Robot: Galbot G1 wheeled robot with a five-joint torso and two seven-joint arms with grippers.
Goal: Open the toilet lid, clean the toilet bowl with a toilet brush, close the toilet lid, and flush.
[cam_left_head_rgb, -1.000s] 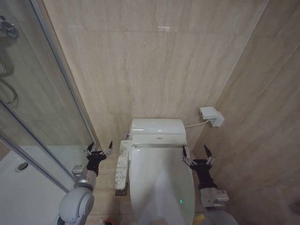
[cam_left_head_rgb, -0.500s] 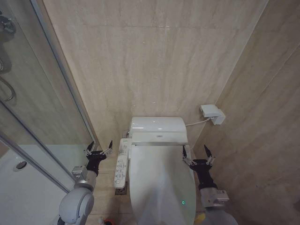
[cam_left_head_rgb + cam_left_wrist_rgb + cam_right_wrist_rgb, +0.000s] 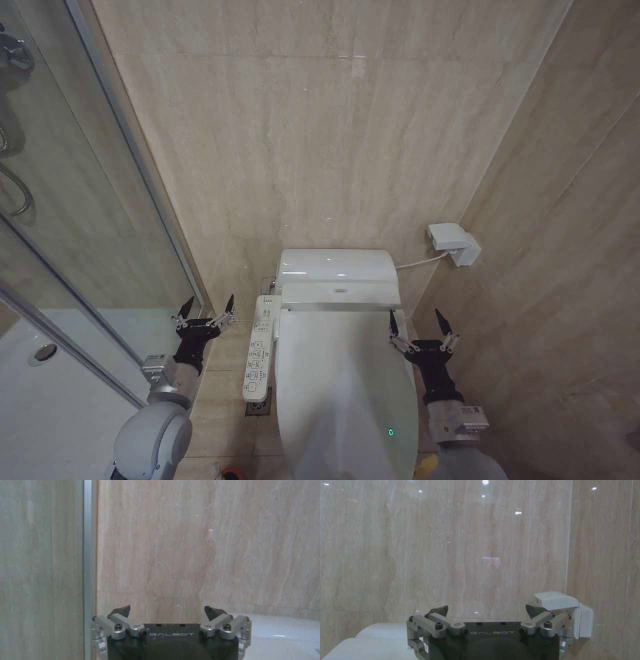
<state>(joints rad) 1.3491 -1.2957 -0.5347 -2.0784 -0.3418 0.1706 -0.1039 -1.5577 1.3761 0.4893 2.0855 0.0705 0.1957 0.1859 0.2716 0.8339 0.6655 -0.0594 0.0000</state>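
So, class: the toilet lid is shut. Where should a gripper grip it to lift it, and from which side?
Probably the lid's front rim, from the front: the hinge lies at the rear by the tank, so the front swings up. The right gripper hovers open beside its right edge.

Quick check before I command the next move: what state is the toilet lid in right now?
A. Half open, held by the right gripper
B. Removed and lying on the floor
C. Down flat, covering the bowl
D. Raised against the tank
C: in the head view the toilet lid lies flat and closed, with the left gripper and right gripper open on either side, neither touching it.
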